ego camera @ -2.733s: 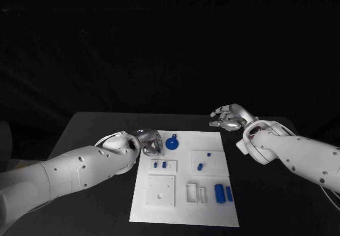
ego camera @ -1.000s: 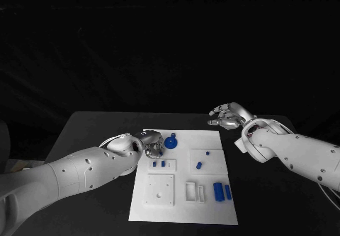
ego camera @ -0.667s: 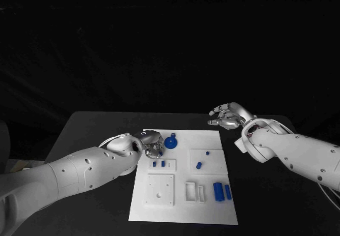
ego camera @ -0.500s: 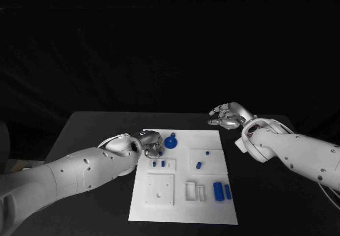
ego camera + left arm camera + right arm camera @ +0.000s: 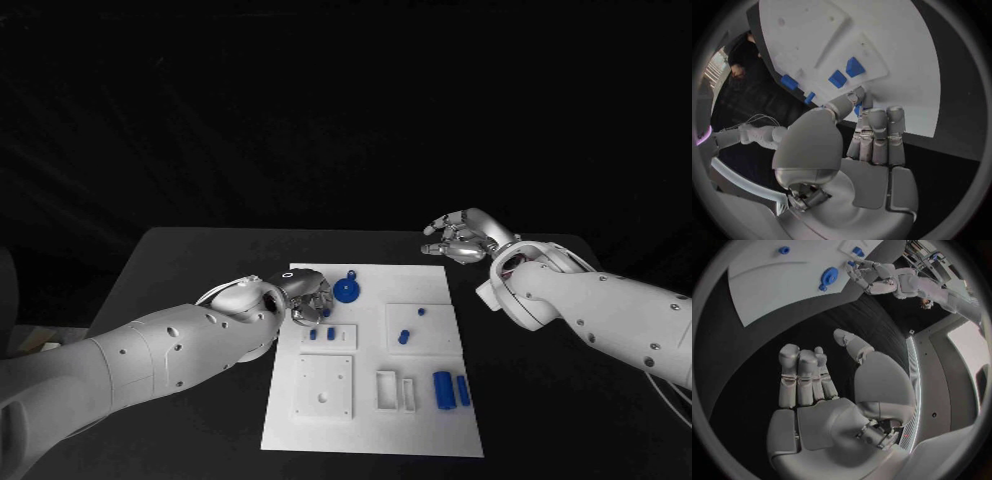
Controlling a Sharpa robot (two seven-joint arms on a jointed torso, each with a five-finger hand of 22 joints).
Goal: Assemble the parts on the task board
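one small blue part [image 5: 858,108] is pinched in the left hand [image 5: 302,297] at the task board [image 5: 433,429]; a slip could drop it. right hand [image 5: 464,238] hangs loosely curled, empty.

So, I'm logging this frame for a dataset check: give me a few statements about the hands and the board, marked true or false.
1. The right hand rests on the task board. False: it hovers over the black table, off the board's far right corner.
2. The left hand is at the board's far left part. True.
3. Two long blue parts lie side by side near the board's right edge. True.
4. The round blue part sits in the right hand. False: it lies on the board beside the left hand.
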